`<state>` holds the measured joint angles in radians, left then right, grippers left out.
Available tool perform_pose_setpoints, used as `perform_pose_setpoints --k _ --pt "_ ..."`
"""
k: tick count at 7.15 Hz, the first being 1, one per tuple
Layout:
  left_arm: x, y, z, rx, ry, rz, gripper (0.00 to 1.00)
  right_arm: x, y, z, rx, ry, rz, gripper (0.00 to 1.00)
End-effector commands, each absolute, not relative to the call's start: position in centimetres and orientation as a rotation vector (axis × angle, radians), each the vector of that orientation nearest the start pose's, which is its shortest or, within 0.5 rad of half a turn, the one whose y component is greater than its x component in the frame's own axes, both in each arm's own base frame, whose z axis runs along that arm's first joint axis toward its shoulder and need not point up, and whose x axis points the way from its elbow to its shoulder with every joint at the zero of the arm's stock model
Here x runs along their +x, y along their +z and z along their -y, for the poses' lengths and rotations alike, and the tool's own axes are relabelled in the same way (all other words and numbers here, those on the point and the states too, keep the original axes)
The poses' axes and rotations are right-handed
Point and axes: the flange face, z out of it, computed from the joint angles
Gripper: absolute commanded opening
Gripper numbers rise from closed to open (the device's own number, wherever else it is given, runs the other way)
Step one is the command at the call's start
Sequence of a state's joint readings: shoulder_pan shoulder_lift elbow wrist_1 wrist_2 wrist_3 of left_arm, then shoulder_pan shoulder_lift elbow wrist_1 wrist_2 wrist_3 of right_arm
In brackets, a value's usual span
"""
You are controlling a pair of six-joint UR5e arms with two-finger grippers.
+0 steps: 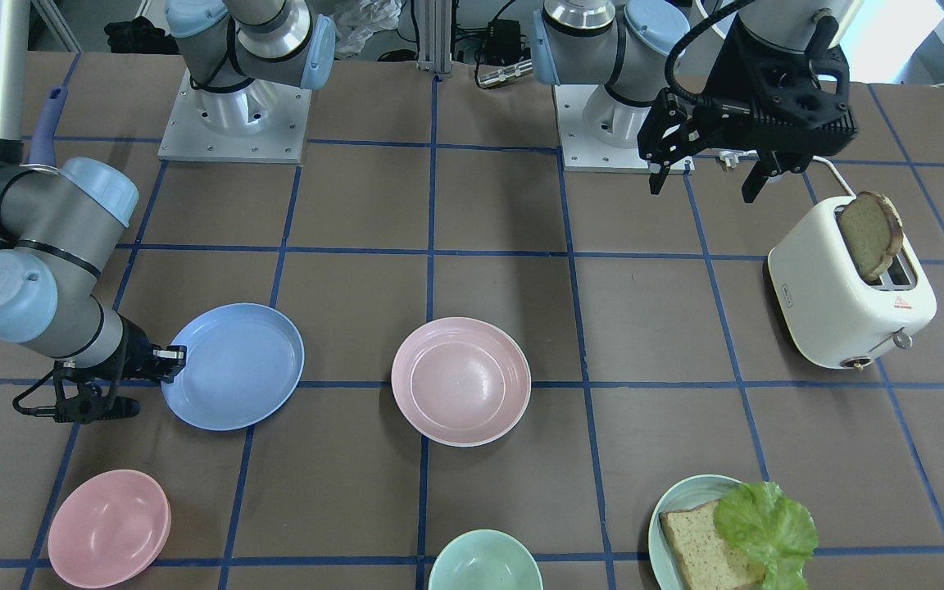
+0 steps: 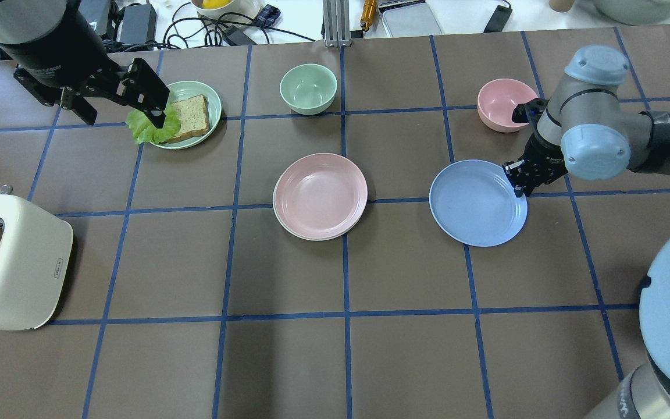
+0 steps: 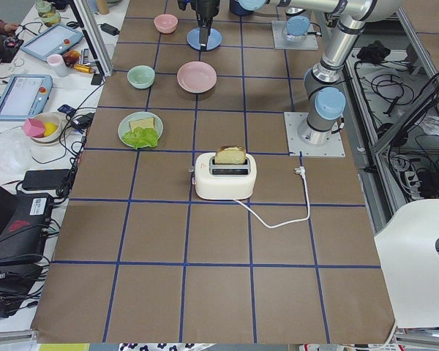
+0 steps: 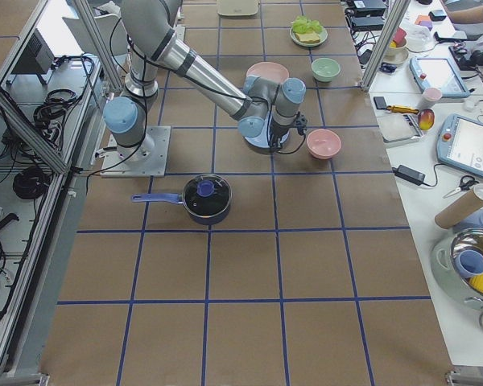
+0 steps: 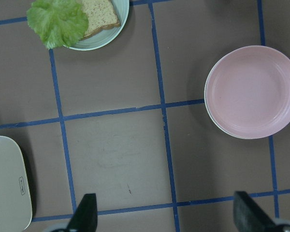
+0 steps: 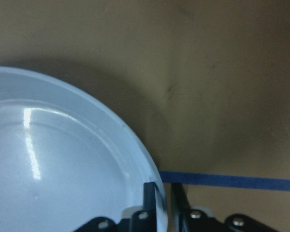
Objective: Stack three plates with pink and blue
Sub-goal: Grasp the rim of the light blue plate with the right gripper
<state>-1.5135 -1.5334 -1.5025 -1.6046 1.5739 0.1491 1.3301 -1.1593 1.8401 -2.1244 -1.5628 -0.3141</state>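
Observation:
The pastel pink plate (image 2: 320,195) sits mid-table on top of the cream-white plate (image 5: 209,118), of which only a thin rim shows. The light blue plate (image 2: 477,202) is apart from them, toward the robot's right. My right gripper (image 2: 518,186) is closing on the blue plate's rim, with a finger (image 6: 150,203) on each side of the edge in the right wrist view. I cannot tell whether the plate is off the table. My left gripper (image 2: 123,113) is open and empty, high above the table near the toaster.
A white toaster (image 1: 849,303) with a bread slice stands on the robot's left. A teal plate (image 2: 207,93) with bread and lettuce, a green bowl (image 2: 308,87) and a pink bowl (image 2: 501,105) line the far side. A dark pot (image 4: 207,197) sits further right.

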Motion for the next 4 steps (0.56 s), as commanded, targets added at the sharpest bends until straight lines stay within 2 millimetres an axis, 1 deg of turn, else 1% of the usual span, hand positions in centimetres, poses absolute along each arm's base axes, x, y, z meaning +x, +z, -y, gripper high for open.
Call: perform_pose_setpoints --k 1,3,4 --pt "-9.6 53.5 48.9 0.116 -0.111 -3.135 1.0 0.2 21.0 58.5 -0.094 0.104 -3.03 0.0" --pt "-9.6 53.8 48.7 0.112 -0.117 -3.12 1.0 1.6 24.7 60.4 -0.087 -0.006 -2.956 0.0" --pt "-9.6 54.0 49.1 0.112 -0.124 -3.117 1.0 2.5 25.7 60.7 -0.068 -0.037 -2.899 0.0"
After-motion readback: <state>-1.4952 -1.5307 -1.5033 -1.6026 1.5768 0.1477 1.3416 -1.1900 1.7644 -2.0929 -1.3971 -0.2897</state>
